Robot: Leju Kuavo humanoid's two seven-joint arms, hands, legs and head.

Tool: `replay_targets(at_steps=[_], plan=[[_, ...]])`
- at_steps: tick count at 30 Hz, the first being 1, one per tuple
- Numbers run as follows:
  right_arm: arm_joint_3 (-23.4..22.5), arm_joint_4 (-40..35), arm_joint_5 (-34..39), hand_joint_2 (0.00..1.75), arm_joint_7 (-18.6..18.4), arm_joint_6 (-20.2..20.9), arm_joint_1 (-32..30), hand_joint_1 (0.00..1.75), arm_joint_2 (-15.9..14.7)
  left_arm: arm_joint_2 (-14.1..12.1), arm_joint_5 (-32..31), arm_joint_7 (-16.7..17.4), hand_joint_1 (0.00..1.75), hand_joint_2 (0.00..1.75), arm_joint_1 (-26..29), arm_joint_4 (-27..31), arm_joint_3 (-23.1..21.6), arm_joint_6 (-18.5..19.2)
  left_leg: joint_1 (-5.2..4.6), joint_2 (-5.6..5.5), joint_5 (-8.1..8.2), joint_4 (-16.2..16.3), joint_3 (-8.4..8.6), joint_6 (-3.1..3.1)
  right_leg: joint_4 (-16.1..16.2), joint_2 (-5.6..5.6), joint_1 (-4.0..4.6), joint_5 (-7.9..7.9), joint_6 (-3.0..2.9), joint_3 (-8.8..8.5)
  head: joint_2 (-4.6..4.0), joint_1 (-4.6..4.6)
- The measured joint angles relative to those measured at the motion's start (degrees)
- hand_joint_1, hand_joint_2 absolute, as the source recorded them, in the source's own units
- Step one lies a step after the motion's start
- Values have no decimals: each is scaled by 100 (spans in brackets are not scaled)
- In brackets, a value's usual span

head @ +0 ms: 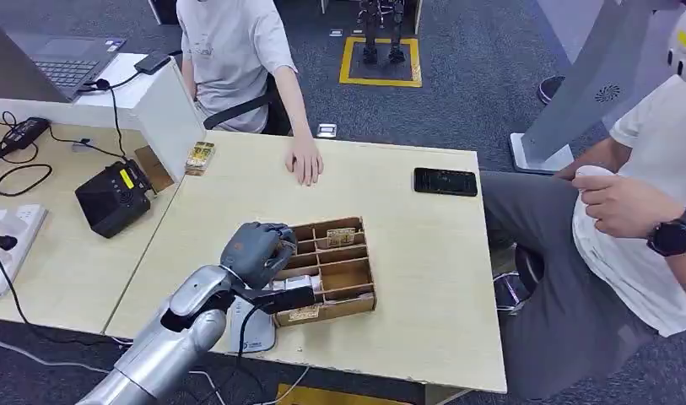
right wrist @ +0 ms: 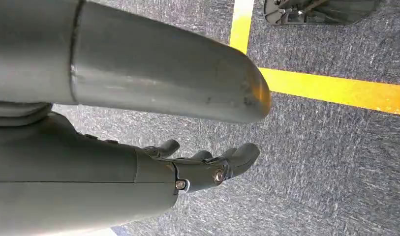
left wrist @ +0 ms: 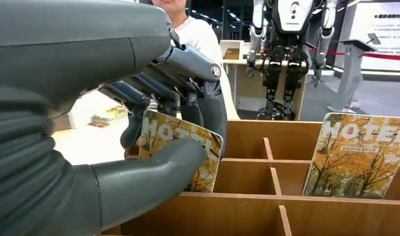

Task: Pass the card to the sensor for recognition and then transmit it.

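A hotel card (left wrist: 180,152) stands upright in a compartment at the far-left corner of a wooden divided box (head: 335,270) near the table's front edge. The left hand (head: 255,251) pinches it between thumb and fingers. Lifting straight up should clear the dividers. The right hand (right wrist: 207,164) hangs loose and empty above carpet.

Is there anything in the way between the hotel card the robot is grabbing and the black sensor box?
Nothing visible blocks it. The left hand pinches the card in the wooden divider box. The black sensor sits on the neighbouring table, with bare tabletop between. The card must first lift above the box's walls.
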State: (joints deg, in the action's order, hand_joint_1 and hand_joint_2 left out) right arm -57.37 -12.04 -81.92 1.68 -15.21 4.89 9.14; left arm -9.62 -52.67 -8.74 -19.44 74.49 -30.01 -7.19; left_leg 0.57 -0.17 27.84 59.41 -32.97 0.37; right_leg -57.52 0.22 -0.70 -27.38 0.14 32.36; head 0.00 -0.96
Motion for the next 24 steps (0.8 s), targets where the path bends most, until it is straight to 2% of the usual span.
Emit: replay_targets(at_steps=[8,9,17,19,21,24], plan=[[0,0,0,0,116,-9,0,0,0,0,35,-20,175,175,2,0,0,18,0,0,0,0,0,0,0,0,0,0,0,0,0,-2],[0,0,0,175,135,-18,0,0,0,0,42,-20,175,175,5,0,0,24,0,-1,0,0,0,0,0,0,0,0,0,0,0,-2],[0,0,17,175,212,-72,1,0,20,-37,231,-65,175,175,-27,-2,0,131,0,0,0,0,0,0,0,0,0,0,0,0,0,-2],[0,0,22,175,210,-72,0,0,22,-142,414,-63,175,175,-148,4,0,241,1,0,-4,1,0,-1,0,0,1,0,0,4,0,0],[-4,0,24,175,203,-72,0,0,22,-352,983,29,175,175,-520,138,0,551,8,-1,-15,5,-11,-8,-1,0,4,15,-9,17,0,0],[-11,0,28,175,147,-72,-3,0,22,-812,2258,502,175,175,-1958,319,13,1613,21,-9,-46,8,-63,-18,-4,-9,18,44,-20,56,0,0]])
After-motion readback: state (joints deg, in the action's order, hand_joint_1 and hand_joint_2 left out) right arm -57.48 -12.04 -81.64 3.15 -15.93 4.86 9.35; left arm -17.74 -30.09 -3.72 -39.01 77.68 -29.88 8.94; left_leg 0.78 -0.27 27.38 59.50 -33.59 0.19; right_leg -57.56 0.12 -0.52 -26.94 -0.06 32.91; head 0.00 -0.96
